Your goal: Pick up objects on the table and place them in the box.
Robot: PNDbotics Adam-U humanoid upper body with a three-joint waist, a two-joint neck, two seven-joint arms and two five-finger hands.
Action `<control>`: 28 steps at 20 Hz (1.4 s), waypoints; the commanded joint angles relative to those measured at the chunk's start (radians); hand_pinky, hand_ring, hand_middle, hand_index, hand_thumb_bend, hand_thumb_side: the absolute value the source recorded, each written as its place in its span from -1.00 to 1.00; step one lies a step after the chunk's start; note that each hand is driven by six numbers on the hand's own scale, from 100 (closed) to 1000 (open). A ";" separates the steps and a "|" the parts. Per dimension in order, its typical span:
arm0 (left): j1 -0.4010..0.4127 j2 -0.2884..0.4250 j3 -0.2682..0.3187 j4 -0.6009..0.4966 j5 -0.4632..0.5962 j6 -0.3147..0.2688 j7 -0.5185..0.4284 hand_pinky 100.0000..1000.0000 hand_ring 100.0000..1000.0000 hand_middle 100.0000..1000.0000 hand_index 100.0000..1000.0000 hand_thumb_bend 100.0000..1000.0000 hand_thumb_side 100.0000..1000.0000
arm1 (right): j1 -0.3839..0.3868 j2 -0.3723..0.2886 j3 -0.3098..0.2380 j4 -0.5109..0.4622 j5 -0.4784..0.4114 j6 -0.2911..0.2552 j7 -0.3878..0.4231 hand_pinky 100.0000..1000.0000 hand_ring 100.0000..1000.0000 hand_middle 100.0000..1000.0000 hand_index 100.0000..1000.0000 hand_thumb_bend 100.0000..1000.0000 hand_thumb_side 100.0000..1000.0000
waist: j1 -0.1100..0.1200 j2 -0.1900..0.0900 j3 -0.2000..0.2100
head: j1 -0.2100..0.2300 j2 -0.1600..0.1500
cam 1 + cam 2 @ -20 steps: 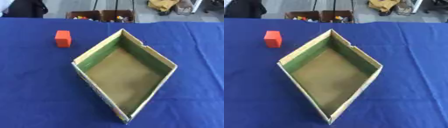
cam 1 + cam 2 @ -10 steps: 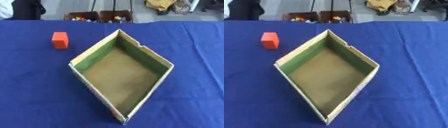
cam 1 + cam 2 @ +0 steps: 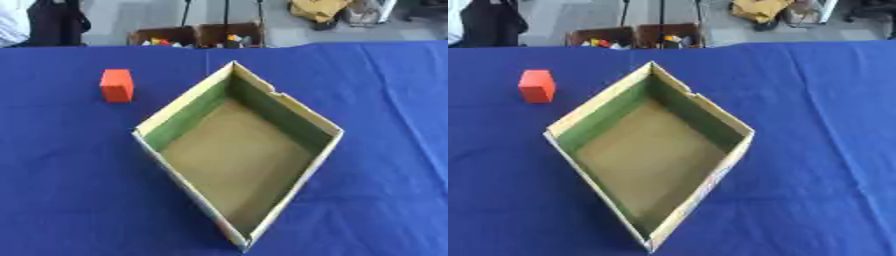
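Box [image 3: 311,129], one of them, sits open and empty mid-table, turned corner-on like a diamond. One orange block [image 3: 116,85] stands at about ten o'clock from it, well apart, on the blue cloth [image 3: 385,100]. Neither hand shows in either view, so I cannot tell how their fingers stand. Likely risks: a reach toppling the upright block, or a forearm catching the box's near wall and dragging it askew.

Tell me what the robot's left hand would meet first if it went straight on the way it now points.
That cannot be judged: neither hand shows in either eye view, so no pointing direction is visible. On the blue table there are only the orange block, at the left, and the open, empty box, apart from each other.
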 commanded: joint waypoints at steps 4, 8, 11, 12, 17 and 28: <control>-0.114 0.105 -0.040 0.199 -0.060 -0.042 -0.115 0.27 0.52 0.66 0.94 -0.74 0.73 | -0.008 -0.039 0.004 -0.018 -0.013 -0.002 0.016 0.41 0.34 0.54 0.49 -1.00 0.29 | 0.021 -0.021 -0.012 | 0.024 -0.014; -0.186 0.110 -0.075 0.322 -0.121 -0.075 -0.181 0.28 0.55 0.69 0.97 -0.68 0.74 | -0.009 -0.041 0.009 -0.018 -0.017 -0.003 0.024 0.41 0.34 0.54 0.48 -1.00 0.28 | 0.030 -0.015 -0.027 | 0.041 -0.032; -0.238 0.105 -0.098 0.416 -0.176 -0.105 -0.226 0.30 0.59 0.73 1.00 -0.58 0.72 | -0.009 -0.041 0.012 -0.018 -0.020 -0.003 0.029 0.41 0.34 0.54 0.48 -1.00 0.28 | 0.037 -0.012 -0.040 | 0.052 -0.040; -0.255 0.101 -0.104 0.446 -0.194 -0.116 -0.242 0.31 0.60 0.73 1.00 -0.54 0.71 | -0.009 -0.042 0.013 -0.018 -0.021 -0.003 0.031 0.41 0.34 0.54 0.48 -1.00 0.29 | 0.038 -0.011 -0.044 | 0.054 -0.042; -0.340 0.075 -0.122 0.583 -0.271 -0.169 -0.333 0.44 0.74 0.90 1.00 -0.32 0.55 | -0.013 -0.046 0.018 -0.018 -0.026 -0.004 0.038 0.41 0.33 0.54 0.48 -1.00 0.29 | 0.043 -0.006 -0.059 | 0.068 -0.045; -0.460 0.004 -0.155 0.730 -0.461 -0.266 -0.558 0.57 0.85 0.91 1.00 0.14 0.26 | -0.025 -0.044 0.025 -0.018 -0.039 -0.008 0.052 0.42 0.33 0.55 0.48 -1.00 0.28 | 0.051 0.014 -0.087 | 0.096 -0.053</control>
